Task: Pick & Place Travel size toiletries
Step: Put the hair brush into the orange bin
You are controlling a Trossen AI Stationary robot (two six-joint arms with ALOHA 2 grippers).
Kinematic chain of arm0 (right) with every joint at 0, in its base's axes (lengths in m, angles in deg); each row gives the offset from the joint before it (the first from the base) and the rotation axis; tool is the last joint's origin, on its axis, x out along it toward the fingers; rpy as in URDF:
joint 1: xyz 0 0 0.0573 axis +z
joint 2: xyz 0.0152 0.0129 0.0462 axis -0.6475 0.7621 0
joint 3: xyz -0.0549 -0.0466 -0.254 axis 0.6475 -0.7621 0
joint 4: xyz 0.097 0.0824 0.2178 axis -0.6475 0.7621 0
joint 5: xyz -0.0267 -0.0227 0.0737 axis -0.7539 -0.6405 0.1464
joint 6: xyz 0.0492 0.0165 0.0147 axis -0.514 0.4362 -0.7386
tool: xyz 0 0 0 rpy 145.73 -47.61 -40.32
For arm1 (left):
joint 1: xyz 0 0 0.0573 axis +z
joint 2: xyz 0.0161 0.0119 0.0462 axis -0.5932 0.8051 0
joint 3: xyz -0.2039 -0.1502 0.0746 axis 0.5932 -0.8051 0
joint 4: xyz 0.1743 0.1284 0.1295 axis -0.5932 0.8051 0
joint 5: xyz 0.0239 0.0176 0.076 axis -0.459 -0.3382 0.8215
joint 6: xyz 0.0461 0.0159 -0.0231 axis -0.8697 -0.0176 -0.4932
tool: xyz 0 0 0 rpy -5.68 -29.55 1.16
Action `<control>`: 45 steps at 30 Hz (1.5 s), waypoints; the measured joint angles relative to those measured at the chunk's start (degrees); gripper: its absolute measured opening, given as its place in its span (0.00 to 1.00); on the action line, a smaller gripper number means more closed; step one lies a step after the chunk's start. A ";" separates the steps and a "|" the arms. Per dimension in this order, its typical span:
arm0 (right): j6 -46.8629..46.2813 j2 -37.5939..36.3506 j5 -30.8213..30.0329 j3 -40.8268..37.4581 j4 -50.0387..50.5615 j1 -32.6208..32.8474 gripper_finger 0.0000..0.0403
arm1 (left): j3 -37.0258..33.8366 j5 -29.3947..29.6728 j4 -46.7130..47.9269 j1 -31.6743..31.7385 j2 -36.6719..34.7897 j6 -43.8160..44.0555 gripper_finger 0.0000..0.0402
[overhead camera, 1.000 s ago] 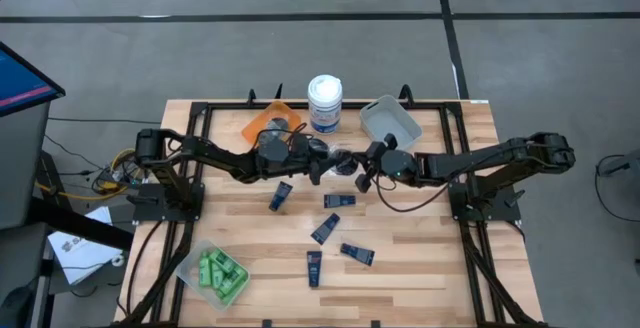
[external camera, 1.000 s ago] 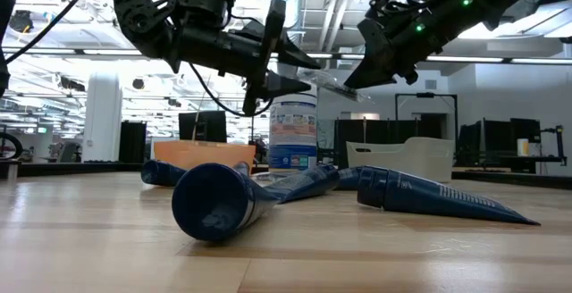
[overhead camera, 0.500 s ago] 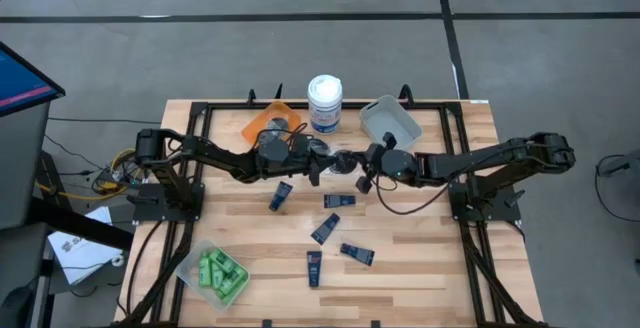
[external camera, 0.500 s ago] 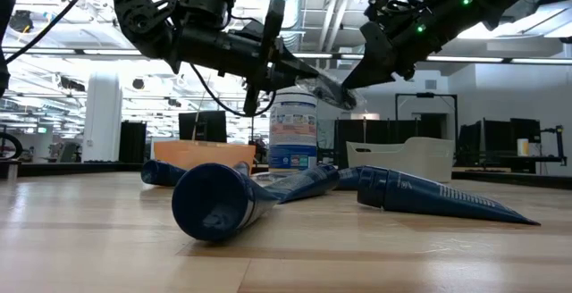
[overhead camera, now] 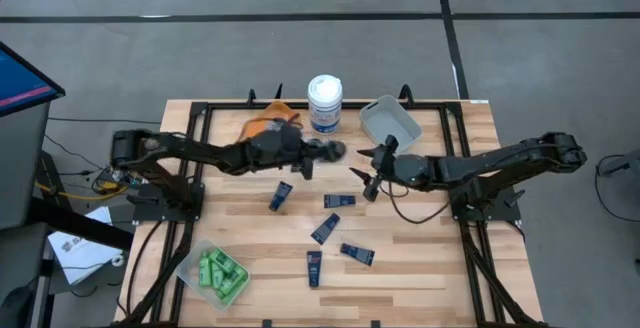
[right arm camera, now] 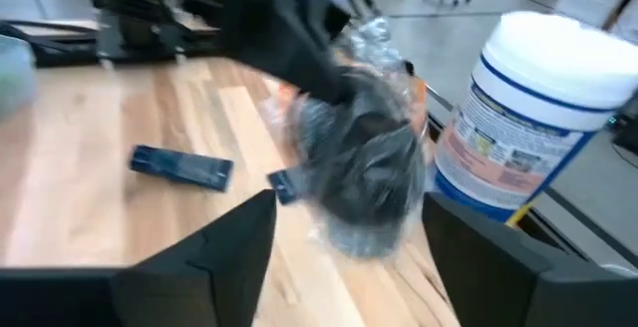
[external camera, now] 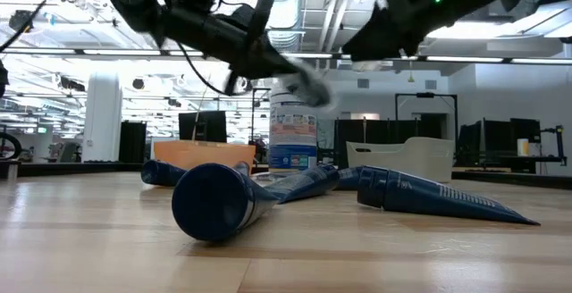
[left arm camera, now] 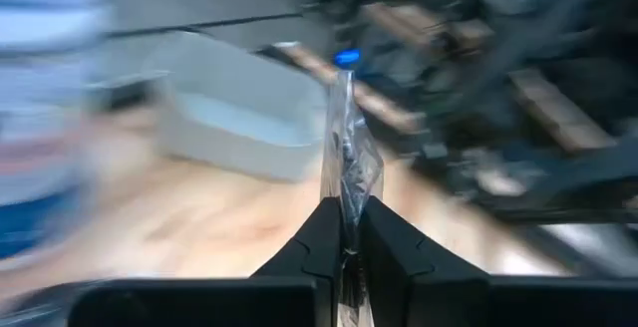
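Note:
A round dark grey pot in a crinkled clear wrap [right arm camera: 364, 167] hangs in the air over the table's far middle, with my left gripper [overhead camera: 318, 152] shut on it. My right gripper [overhead camera: 365, 175] stands open just right of the pot, its fingers [right arm camera: 234, 252] wide on either side without touching it. Several dark navy tubes [overhead camera: 339, 200] lie flat on the wood nearer the front. Green little bottles fill a clear bin [overhead camera: 213, 273] at the front left. My left gripper pinches the clear wrap [left arm camera: 346, 202] around the pot between its two fingers [left arm camera: 317, 247]. The wrap stands edge-on in the gap. The fingers reach roughly level from the table's left. The wrapped pot [overhead camera: 334, 150] sticks out past the fingertips, lifted clear of the table.
A white tub with a blue label [overhead camera: 324, 103] stands at the far edge between an orange bin [overhead camera: 268, 124] and a grey bin [overhead camera: 390, 121]. The tubes are scattered over the table's middle [overhead camera: 323, 229]. Bare wood lies at the front right [overhead camera: 440, 258].
My left gripper has shut on the wrapped pot and taken it over. My right gripper has opened, let go and risen a little. The pot has shifted slightly toward the far left with the left gripper.

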 joint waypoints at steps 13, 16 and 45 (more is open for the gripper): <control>-0.05 -4.34 -0.15 0.00 2.73 2.95 0.61 | -0.04 33.44 34.83 2.09 -20.01 -6.92 0.04; -0.35 -3.05 -0.15 0.00 3.03 2.95 0.59 | -0.77 33.52 34.77 4.69 -21.46 -6.92 0.04; -1.11 -0.29 -0.11 -0.02 3.18 3.28 0.56 | -6.64 10.95 22.54 21.57 -9.98 -4.95 0.04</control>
